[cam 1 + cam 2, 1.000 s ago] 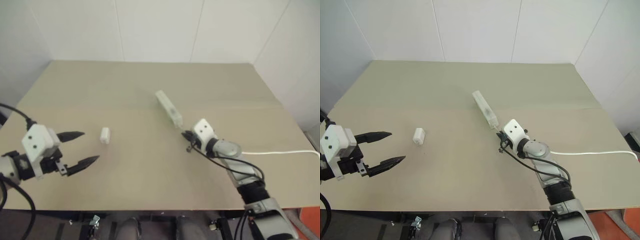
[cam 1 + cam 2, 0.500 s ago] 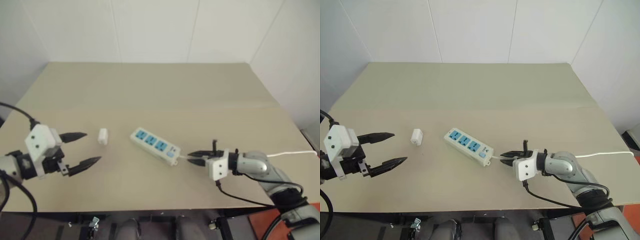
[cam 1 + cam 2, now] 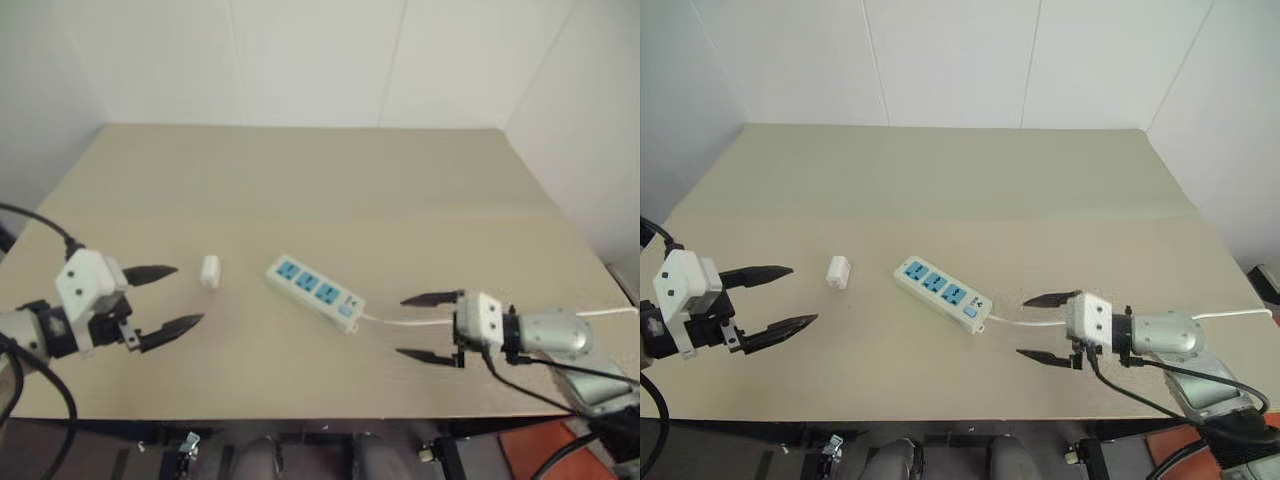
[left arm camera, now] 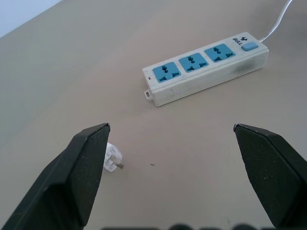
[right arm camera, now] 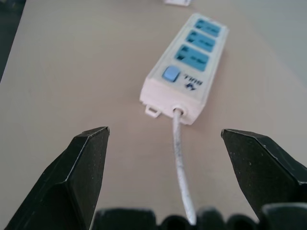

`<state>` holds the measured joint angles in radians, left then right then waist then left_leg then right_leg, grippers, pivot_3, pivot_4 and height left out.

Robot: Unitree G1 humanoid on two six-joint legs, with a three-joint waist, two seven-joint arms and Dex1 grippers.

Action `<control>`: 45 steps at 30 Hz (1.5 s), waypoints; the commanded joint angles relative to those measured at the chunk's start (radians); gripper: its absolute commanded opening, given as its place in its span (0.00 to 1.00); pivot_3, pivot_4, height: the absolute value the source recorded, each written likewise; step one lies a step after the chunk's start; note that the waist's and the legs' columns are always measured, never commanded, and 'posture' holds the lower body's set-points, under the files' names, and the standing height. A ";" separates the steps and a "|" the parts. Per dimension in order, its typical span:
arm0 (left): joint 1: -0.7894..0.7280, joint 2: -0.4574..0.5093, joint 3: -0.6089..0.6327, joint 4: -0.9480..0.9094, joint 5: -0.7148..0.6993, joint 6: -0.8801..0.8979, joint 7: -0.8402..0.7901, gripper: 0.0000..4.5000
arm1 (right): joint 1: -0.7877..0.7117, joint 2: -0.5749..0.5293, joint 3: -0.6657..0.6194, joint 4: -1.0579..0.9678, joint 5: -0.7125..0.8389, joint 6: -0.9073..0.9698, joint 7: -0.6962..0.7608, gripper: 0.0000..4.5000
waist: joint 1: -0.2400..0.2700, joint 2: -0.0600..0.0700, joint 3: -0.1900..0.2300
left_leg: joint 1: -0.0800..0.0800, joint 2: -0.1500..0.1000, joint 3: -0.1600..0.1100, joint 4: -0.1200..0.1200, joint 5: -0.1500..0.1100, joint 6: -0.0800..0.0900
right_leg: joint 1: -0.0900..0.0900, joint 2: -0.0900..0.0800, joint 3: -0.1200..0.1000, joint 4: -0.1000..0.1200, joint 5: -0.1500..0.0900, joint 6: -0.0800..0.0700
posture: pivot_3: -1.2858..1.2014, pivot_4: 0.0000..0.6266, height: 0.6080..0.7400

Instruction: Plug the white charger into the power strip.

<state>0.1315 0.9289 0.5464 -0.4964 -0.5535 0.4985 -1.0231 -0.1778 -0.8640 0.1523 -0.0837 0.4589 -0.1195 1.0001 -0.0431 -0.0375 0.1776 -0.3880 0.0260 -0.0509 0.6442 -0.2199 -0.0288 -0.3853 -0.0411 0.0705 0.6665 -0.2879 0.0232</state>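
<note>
The power strip [image 3: 313,292] lies flat in the middle of the table, its three blue sockets facing up and its switch end towards my right arm. A thin white cable [image 3: 405,321] runs from that end to the right. The white charger [image 3: 210,271] rests on the table to the left of the strip, its prongs visible in the left wrist view [image 4: 113,158]. My right gripper [image 3: 428,327] is open, straddling the cable a short way to the right of the strip and holding nothing. My left gripper [image 3: 170,297] is open near the table's left front, just short of the charger.
The tan table [image 3: 330,180] stretches back to white walls, and its front edge runs just below both grippers. The cable leaves over the table's right edge [image 3: 1240,313].
My right gripper has opened and pulled back along the cable towards the front right. The power strip, tilted up near the table's middle a second ago, now lies flat with its sockets up. The left gripper stayed put.
</note>
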 commanded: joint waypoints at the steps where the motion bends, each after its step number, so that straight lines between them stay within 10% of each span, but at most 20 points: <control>1: -0.009 0.001 0.000 -0.011 -0.010 -0.023 -0.002 1.00 | 0.021 0.072 -0.028 -0.096 0.048 0.163 -0.101 0.99 | 0.000 0.000 0.000 | 0.000 0.001 0.000 0.000 0.000 0.000 | 0.000 0.001 0.000 0.000 0.000 0.000 | 0.52 0.24 1.00; 16: -0.014 0.013 0.014 -0.011 -0.021 -0.012 -0.016 1.00 | -0.002 0.465 0.072 -0.118 -0.162 0.321 -0.406 0.99 | 0.001 0.000 0.000 | -0.002 0.002 0.001 0.000 0.000 0.000 | -0.003 0.004 -0.001 0.000 0.000 0.000 | 0.52 0.24 1.00; 45: -0.018 0.015 0.010 -0.030 -0.037 -0.001 -0.001 1.00 | -0.059 0.553 0.057 0.151 -0.248 0.172 -0.271 0.99 | -0.004 0.000 0.000 | -0.001 0.003 0.002 0.000 0.000 0.000 | -0.003 0.004 0.000 0.000 0.000 -0.001 | 0.52 0.24 1.00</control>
<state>0.1237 0.9315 0.5343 -0.4994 -0.5763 0.5022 -1.0293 -0.2285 -0.3212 0.2169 0.0460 0.2169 0.0712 0.7217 -0.0466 -0.0373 0.1773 -0.3888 0.0287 -0.0492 0.6437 -0.2199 -0.0290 -0.3880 -0.0372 0.0700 0.6664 -0.2878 0.0226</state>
